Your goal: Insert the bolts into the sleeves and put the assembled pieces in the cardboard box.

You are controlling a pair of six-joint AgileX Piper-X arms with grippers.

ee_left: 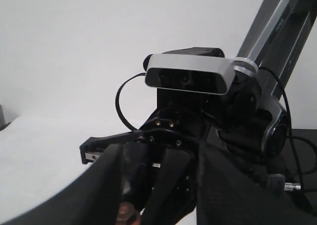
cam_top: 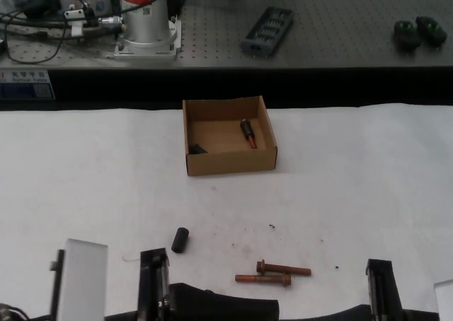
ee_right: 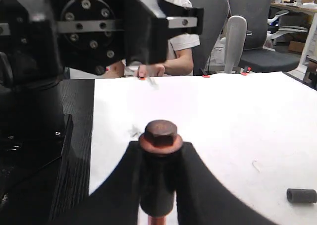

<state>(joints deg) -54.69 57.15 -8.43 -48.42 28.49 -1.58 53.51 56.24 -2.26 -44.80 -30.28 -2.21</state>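
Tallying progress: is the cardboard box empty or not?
Not empty. The cardboard box holds one sleeved bolt near its right wall and a dark piece in its near left corner.

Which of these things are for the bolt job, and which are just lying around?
For the job: box, loose bolts, sleeve, held bolt, piece inside box.
Lying about: black tray, two knobs, metal post.

Coppery metal bolts point(cam_top: 283, 269) (dull sheen), matt black sleeve point(cam_top: 180, 239), plain brown cardboard box point(cam_top: 230, 162), white paper-like bench cover point(cam_top: 368, 179)
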